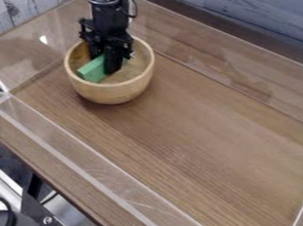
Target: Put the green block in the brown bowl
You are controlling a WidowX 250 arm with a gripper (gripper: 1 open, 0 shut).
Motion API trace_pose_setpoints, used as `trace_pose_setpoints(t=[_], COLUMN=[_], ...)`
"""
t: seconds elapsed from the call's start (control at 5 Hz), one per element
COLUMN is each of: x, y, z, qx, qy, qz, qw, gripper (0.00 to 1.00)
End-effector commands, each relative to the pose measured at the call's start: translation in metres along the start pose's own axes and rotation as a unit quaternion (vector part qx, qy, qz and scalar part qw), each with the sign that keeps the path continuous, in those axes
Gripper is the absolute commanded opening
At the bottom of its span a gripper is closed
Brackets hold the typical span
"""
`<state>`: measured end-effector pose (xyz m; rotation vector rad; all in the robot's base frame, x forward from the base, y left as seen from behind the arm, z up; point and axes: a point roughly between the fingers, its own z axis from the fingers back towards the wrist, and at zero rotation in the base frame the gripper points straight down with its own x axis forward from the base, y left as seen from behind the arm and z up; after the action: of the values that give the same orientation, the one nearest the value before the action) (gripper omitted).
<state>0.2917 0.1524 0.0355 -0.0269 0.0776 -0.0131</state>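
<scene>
The brown bowl (pixel 111 87) stands at the back left of the wooden table. Inside it lies the green block (pixel 89 70), leaning toward the bowl's left wall. My black gripper (pixel 112 63) reaches down into the bowl from above, its fingers close together and shut on the block's right end. The far fingertip is hidden by the block.
A clear plastic wall (pixel 36 126) borders the wooden table (pixel 204 138) along the front left and the back. A grey plank wall (pixel 25 4) lies behind on the left. Cables and a metal frame (pixel 4 207) sit below the front corner.
</scene>
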Motion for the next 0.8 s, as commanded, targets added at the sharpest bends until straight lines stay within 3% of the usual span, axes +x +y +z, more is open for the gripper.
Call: trace_pose_setpoints(t=[0.0,0.6], x=[0.0093,0.0097], y=[0.0038,0.0019], z=[0.0082,0.0001], qx=[0.013,0.01], qy=[-0.017,-0.006], qz=[0.001,0.006], qw=[0.9998,0.9999], gripper=[0.0,0.0])
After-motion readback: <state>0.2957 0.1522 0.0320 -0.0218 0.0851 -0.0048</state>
